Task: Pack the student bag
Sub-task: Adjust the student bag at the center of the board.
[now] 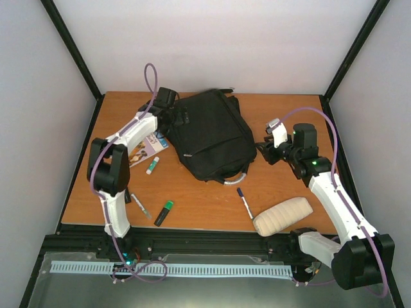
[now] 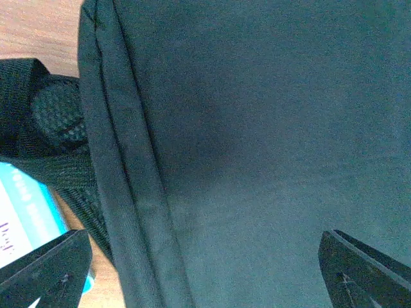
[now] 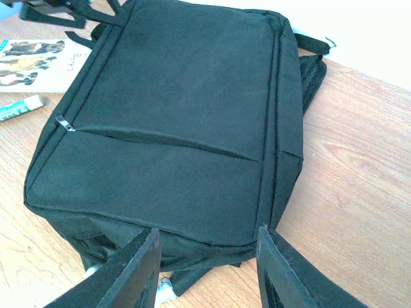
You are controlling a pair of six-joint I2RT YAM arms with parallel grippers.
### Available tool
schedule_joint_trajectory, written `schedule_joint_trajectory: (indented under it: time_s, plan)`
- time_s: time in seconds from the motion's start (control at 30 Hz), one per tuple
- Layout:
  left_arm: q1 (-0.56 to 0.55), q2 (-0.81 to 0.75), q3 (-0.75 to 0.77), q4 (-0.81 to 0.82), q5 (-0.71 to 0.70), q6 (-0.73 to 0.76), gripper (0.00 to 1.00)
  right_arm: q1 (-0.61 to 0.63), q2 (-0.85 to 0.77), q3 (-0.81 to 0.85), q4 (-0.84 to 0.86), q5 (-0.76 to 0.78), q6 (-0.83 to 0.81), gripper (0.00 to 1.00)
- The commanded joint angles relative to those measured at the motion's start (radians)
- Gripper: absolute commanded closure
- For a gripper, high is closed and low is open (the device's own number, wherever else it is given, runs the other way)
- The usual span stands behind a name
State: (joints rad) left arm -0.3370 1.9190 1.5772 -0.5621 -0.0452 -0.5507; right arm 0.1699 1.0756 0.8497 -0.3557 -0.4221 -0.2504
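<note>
**Both arms at the student bag, neither gripping it, bag not yet open**

The student bag (image 1: 209,138) lies flat toward 12 o'clock on the worktop (image 1: 192,205), front pocket up and zipped. The left fingers (image 2: 51,269) stand wide over the fabric at its 10 o'clock corner, gripping nothing. The right fingers (image 3: 128,276) stand part-way apart and empty, near its 4 o'clock side. The step looks to be making an opening. One arm should pin an edge seam while the other takes a zip pull (image 3: 62,123) and draws it along the track, not upward. The booklet (image 1: 149,146) and glue stick (image 1: 153,165) at 9 o'clock, and the pen (image 1: 244,202) and cream pouch (image 1: 282,215) at 5 o'clock, should be left undisturbed.
</note>
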Motion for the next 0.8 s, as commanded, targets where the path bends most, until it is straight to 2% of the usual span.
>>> schedule_joint_trajectory:
  time_s: [0.0,0.23,0.4,0.57,0.67,0.77]
  plan:
    - [0.018,0.091,0.105,-0.014,0.018,-0.067,0.00,-0.004,-0.020,-0.004,-0.001,-0.012,-0.016,0.58]
    - [0.014,0.251,0.193,0.020,0.134,-0.069,0.01,-0.004,-0.002,-0.003,-0.008,-0.021,-0.026,0.57]
    - [-0.017,0.340,0.252,0.069,0.247,-0.028,0.06,-0.004,0.011,-0.003,-0.011,-0.023,-0.029,0.57]
    - [-0.090,0.448,0.413,0.001,0.317,0.042,0.10,-0.004,0.027,0.000,-0.014,-0.028,-0.031,0.57]
    - [-0.105,0.427,0.427,-0.014,0.326,0.069,0.11,-0.005,0.027,0.000,-0.017,-0.022,-0.032,0.57]
    - [-0.104,0.323,0.379,-0.025,0.313,0.129,0.10,-0.006,0.020,-0.003,-0.017,-0.021,-0.036,0.57]
